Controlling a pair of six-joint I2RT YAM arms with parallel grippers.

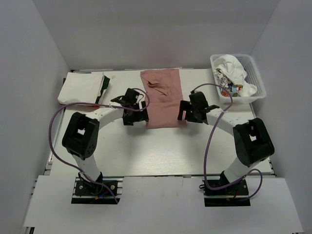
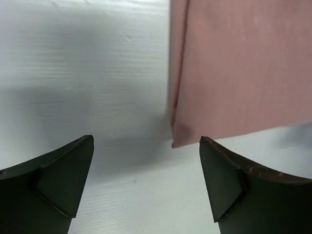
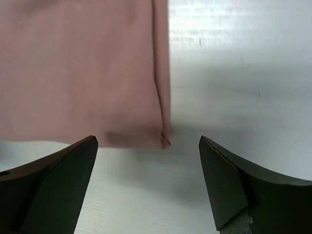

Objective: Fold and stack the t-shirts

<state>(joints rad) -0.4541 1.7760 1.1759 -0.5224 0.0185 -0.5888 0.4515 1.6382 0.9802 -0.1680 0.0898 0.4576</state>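
The dusty-pink t-shirt (image 1: pixel 162 97) lies on the table folded into a long strip, running from the back edge toward me. My left gripper (image 1: pixel 132 118) is open and empty just off the strip's near-left corner (image 2: pixel 178 139). My right gripper (image 1: pixel 184 117) is open and empty just off its near-right corner (image 3: pixel 165 139). Both hang close above the table, not touching the cloth. A folded white t-shirt (image 1: pixel 82 87) lies at the back left. Crumpled white printed t-shirts (image 1: pixel 233 75) sit in the basket.
The white lattice basket (image 1: pixel 257 80) stands at the back right. White enclosure walls close off the left, right and back. Bare white table surface (image 1: pixel 161 151) lies between the shirt's near edge and the arm bases.
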